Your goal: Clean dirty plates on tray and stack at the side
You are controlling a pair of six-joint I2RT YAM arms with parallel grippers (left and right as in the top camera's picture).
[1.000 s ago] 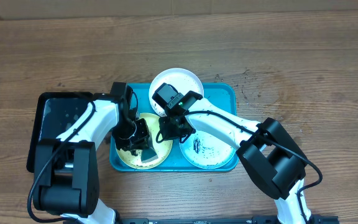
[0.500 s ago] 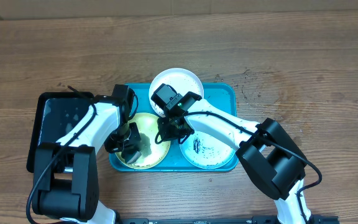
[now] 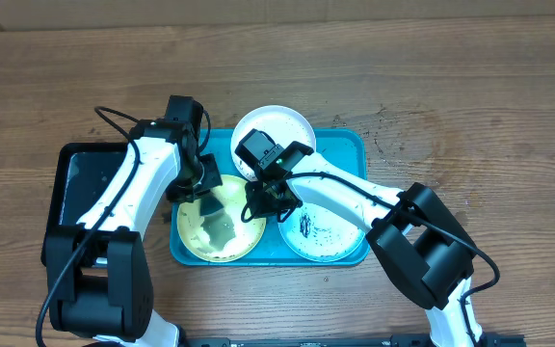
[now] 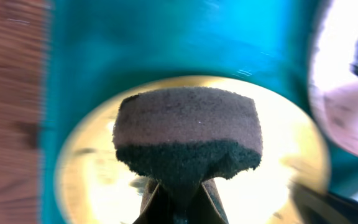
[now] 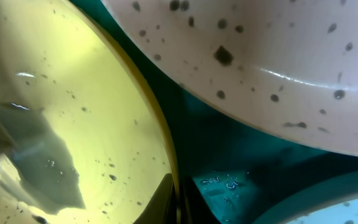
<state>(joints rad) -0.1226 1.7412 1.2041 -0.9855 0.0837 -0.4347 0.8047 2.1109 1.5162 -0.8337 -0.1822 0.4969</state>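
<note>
At the near-left corner of the turquoise plastic tray (image 3: 350, 145), the left gripper (image 4: 180, 190) clamps a dark sponge (image 4: 188, 134) over the yellow-green round plate (image 3: 196, 243); the right gripper (image 5: 176, 199) pinches its rim.

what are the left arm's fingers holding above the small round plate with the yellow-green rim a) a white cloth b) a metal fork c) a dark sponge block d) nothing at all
C: in the left wrist view the left fingers are pinched on a dark brown-and-black sponge block over the small round yellow-green plate.
</note>
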